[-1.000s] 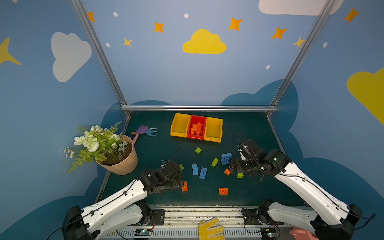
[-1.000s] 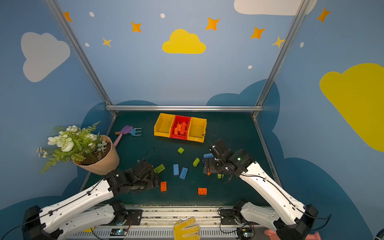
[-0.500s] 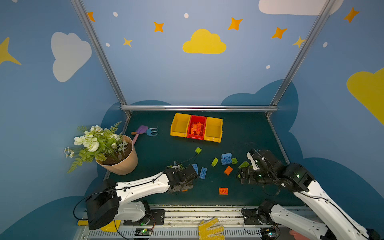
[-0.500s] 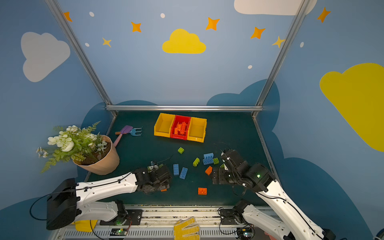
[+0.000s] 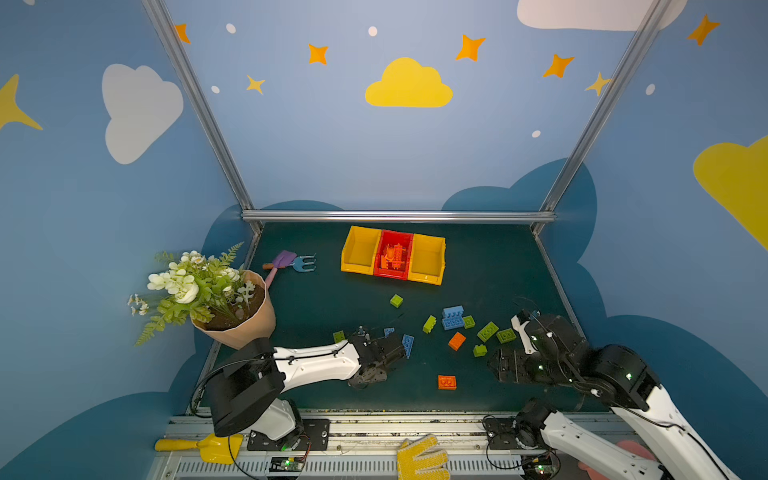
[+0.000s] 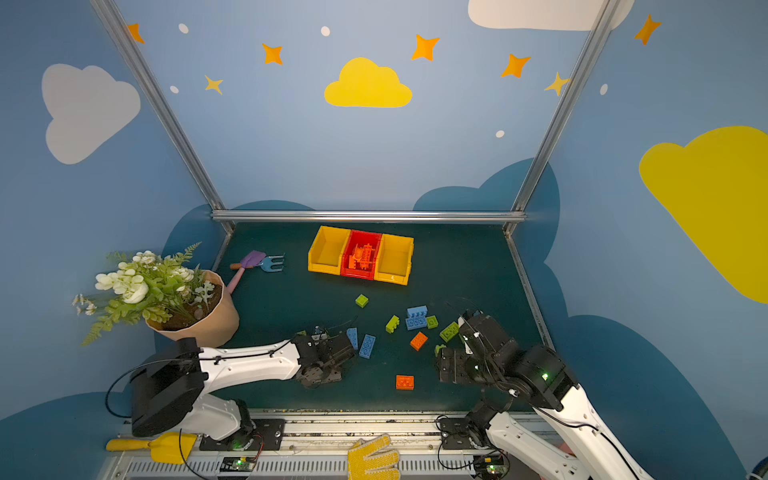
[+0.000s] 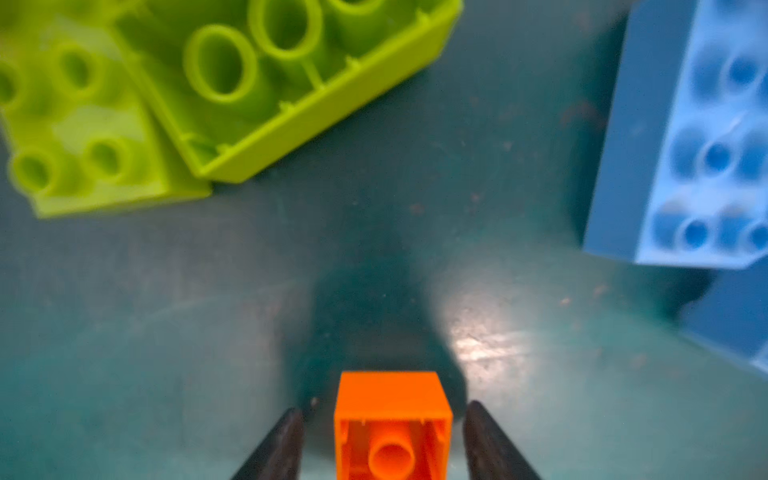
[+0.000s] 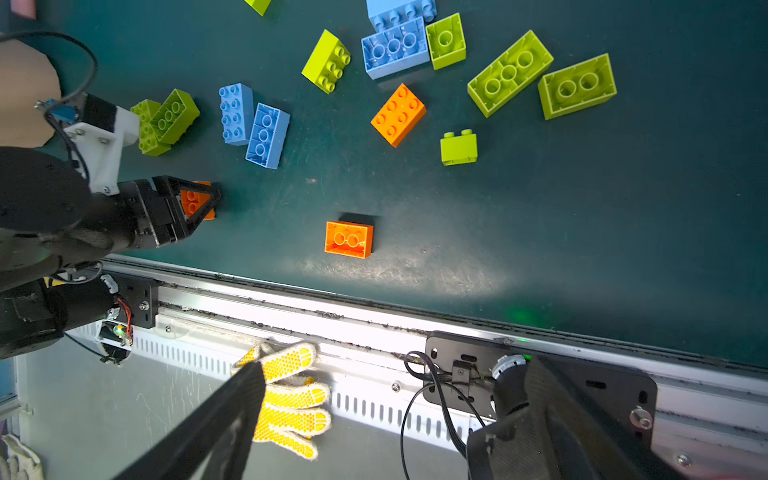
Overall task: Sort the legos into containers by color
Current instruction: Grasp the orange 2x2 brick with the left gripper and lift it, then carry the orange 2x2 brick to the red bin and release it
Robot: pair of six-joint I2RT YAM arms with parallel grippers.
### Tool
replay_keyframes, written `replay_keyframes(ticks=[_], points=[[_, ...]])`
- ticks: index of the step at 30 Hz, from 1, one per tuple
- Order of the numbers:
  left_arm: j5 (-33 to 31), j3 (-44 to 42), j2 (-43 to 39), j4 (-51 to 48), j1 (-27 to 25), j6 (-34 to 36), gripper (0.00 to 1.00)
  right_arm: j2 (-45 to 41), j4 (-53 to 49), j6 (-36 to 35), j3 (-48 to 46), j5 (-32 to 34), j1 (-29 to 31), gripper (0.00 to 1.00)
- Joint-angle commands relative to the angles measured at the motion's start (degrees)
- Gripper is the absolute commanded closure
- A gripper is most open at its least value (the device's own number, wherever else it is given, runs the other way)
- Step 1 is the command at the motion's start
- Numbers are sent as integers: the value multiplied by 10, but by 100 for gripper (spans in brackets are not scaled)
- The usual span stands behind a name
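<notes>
1. Closing on the small orange brick [image 7: 392,392] looks like the step in hand. The left tool [image 7: 383,409] is set part-open around it, one finger on each side, with a sliver of gap showing both sides, so nothing is gripped yet.
2. The squeeze is best finished square on the two flat side walls and kept low near the desk [image 5: 332,299], so the brick isn't popped out or twisted.
3. A straight lift should be made before any swing. A lime green pair [image 7: 232,83] and a light blue brick [image 7: 706,145] lie close ahead and could get knocked.
4. The red container [image 5: 392,272] is the likely drop, since orange legos [image 5: 394,255] are already piled in it. The yellow containers [image 5: 359,251] either side look empty.
5. The right tool [image 8: 395,370] is held wide open with nothing in it, near the front right of the desk, well clear.
6. Looks-wise it's pretty simple: bright orange, boxy, glossy plastic. Its hollow underside and a round tube are turned toward the wrist camera, and no studs can be seen. It sits on the desk at the front left, hidden under the arm in both top views.
</notes>
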Motion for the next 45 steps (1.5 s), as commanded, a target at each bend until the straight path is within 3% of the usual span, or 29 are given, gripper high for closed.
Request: replay_keyframes(ticks=[1,7,12,15,19,25,30,35,37,42,45], points=[[4,8,11,-2,-1,-4,55,-10,-25,9,-10,13,3,4],[3,32,26,-25,0,-9,75,-21,-23,8,-16,17,2,4],[-26,134,45,-112,7,33,82,-36,-27,0,-17,14,2,4],[-53,223,59,-165,34,71,83,-60,-25,4,-28,6,2,4],[-61,330,93,-172,109,131,83,-93,-18,22,-54,5,2,4],[-34,584,247,-198,232,246,83,-67,36,48,-70,28,1,4],[-9,869,430,-272,297,336,84,46,115,42,-46,39,-4,4],[66,1171,621,-339,344,377,84,174,148,8,28,55,-36,4],[94,1187,646,-303,357,390,83,209,164,1,50,52,-52,4],[87,1076,613,-170,365,422,81,277,198,0,94,26,-89,4],[101,1088,627,-155,365,428,81,315,197,-11,119,21,-97,4]])
